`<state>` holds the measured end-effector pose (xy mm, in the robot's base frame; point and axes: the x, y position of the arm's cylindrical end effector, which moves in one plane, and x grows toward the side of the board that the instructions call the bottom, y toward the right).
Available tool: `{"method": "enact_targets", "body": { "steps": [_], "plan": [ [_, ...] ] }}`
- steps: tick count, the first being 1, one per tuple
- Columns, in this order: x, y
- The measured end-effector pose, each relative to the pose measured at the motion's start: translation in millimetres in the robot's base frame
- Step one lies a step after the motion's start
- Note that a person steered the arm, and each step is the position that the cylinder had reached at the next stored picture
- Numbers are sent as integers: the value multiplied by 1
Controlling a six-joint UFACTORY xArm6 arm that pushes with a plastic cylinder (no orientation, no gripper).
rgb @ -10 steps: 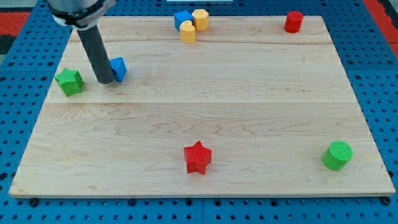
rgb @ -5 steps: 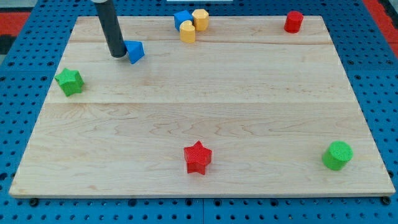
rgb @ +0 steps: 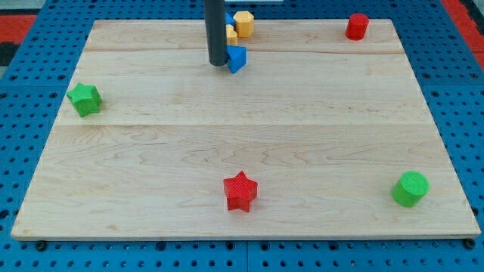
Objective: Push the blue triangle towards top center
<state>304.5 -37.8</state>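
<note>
While the dark rod stands near the top centre of the wooden board (rgb: 423,113), my tip (rgb: 217,64) presses against the left side of the blue triangle (rgb: 237,58); it is a bare rod with nothing to grasp. Just above sit two yellow blocks (rgb: 243,23) and a blue block, mostly hidden behind the rod. A red cylinder (rgb: 357,26) stands near the top right corner, a green star (rgb: 84,99) by the left edge, a red star (rgb: 240,191) near the bottom edge, and a green cylinder (rgb: 410,188) near the bottom right corner.
</note>
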Motion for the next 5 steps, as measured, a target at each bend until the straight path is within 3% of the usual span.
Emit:
{"method": "enact_targets", "body": {
  "steps": [5],
  "plan": [
    [8, 66]
  ]
}}
